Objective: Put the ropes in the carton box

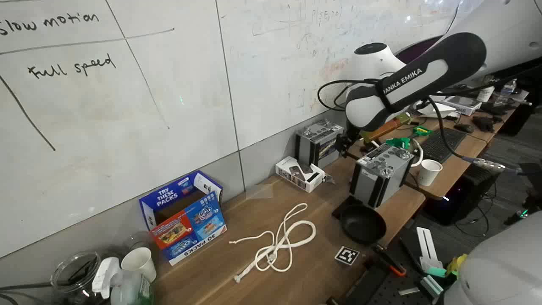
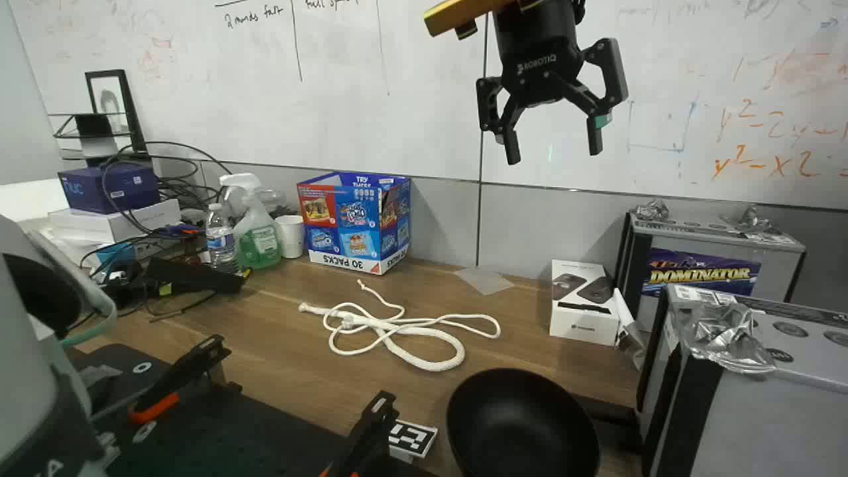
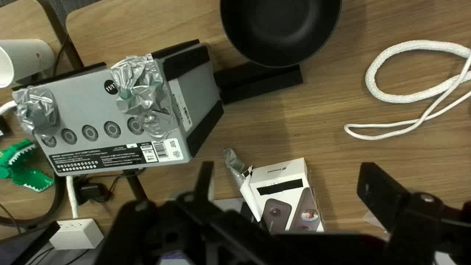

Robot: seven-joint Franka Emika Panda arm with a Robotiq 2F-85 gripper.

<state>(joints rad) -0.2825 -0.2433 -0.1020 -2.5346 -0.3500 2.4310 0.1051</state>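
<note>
My black two-fingered claw, parted and empty, hangs high above the brown wood-grain tabletop, presumably for clearance. White braided ropes lie there loosely looped, near the blue-and-red carton box, its open top facing upward, probably to receive them.

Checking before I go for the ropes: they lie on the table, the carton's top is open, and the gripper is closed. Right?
One thing is off: the gripper is open, its fingers spread apart, as an exterior view and the wrist view show. The ropes do lie on the table, and the top of the carton is open.
</note>
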